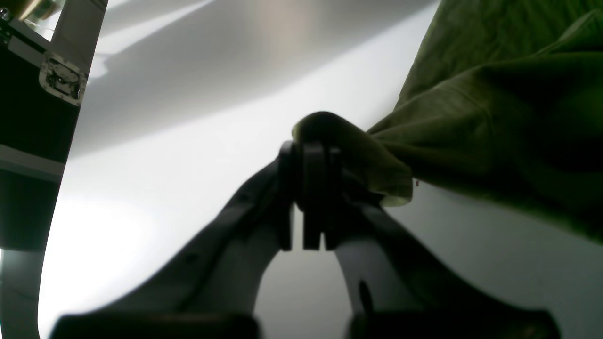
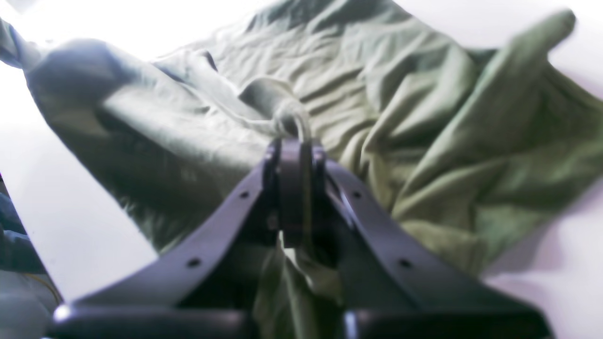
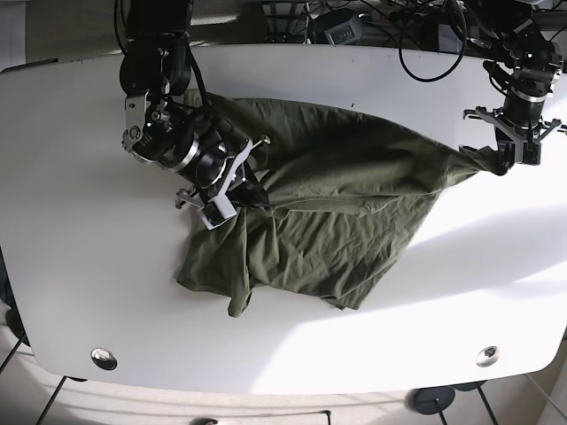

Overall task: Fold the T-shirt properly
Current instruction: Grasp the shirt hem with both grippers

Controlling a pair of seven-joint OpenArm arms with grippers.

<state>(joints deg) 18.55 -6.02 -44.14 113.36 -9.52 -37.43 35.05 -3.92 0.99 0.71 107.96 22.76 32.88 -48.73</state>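
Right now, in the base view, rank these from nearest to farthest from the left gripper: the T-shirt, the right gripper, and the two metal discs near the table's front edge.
1. T-shirt: pinched in the left gripper, at its stretched corner.
2. Right-side metal disc: front edge, below that gripper.
3. Right gripper: across the shirt, on the view's left.
4. Left-side metal disc: opposite front corner.

The base view was sharp but unevenly lit, with glare and shadow on the white table (image 3: 80,266). Both wrist views were bright and soft; the right one blurred the green shirt (image 2: 424,141), its top left corner blown out to white.
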